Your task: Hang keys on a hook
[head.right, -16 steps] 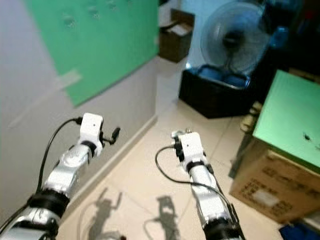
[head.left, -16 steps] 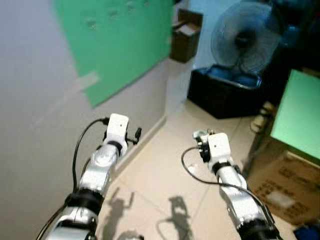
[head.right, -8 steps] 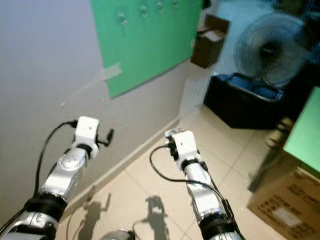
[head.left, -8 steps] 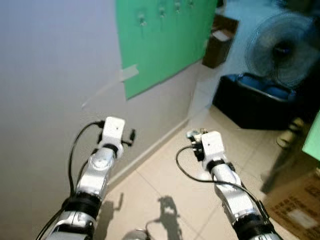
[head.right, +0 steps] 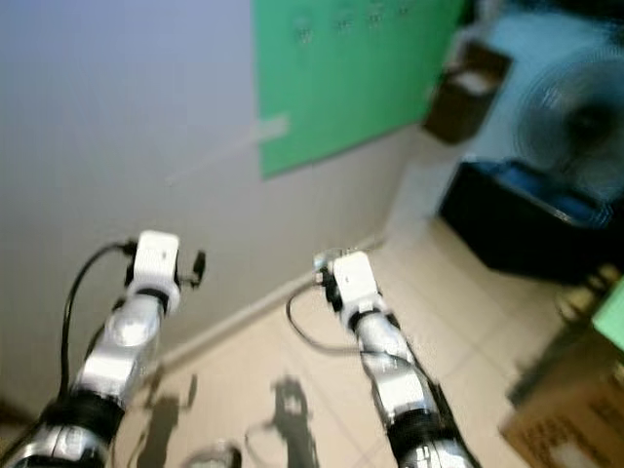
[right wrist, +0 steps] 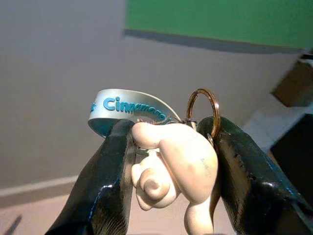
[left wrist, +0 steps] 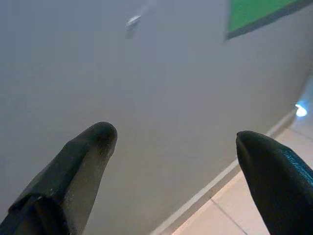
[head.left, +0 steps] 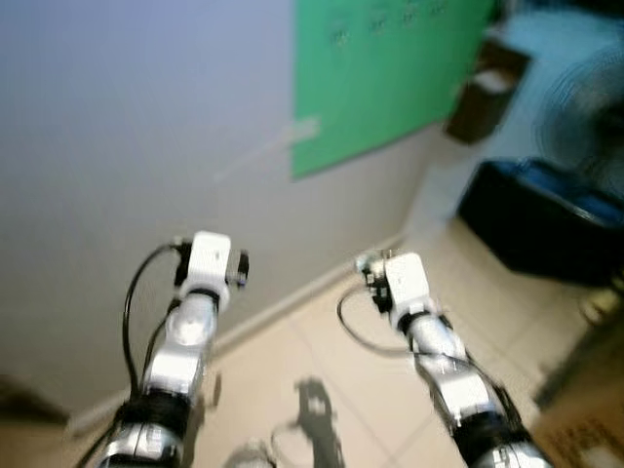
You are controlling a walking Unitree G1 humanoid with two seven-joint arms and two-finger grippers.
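Observation:
A keychain (right wrist: 171,161) with a cream figure, a white-and-blue strap (right wrist: 127,105) and a brass ring (right wrist: 200,90) sits between the two black fingers of my right gripper (right wrist: 171,132), which is shut on it. My right arm (head.left: 429,341) is held out over the floor, short of the wall. A green board (head.left: 390,68) hangs on the wall ahead to the right, with small blurred hooks (head.right: 304,31) near its top. My left gripper (left wrist: 176,134) is open and faces bare grey wall, nothing between its fingers. My left arm (head.left: 185,331) reaches out close to the wall.
The grey wall (head.left: 127,146) with a strip of tape (head.left: 302,129) is close ahead on the left. To the right stand a fan (head.right: 575,117), a black bin (head.right: 526,214), a brown box (head.left: 483,93) and a cardboard box (head.right: 561,429). Pale tiled floor (head.left: 341,341) lies below.
The camera has swung left, so the green board, fan and bin have slid right in the picture, now blurred. Both arms have turned with it, the keychain still held.

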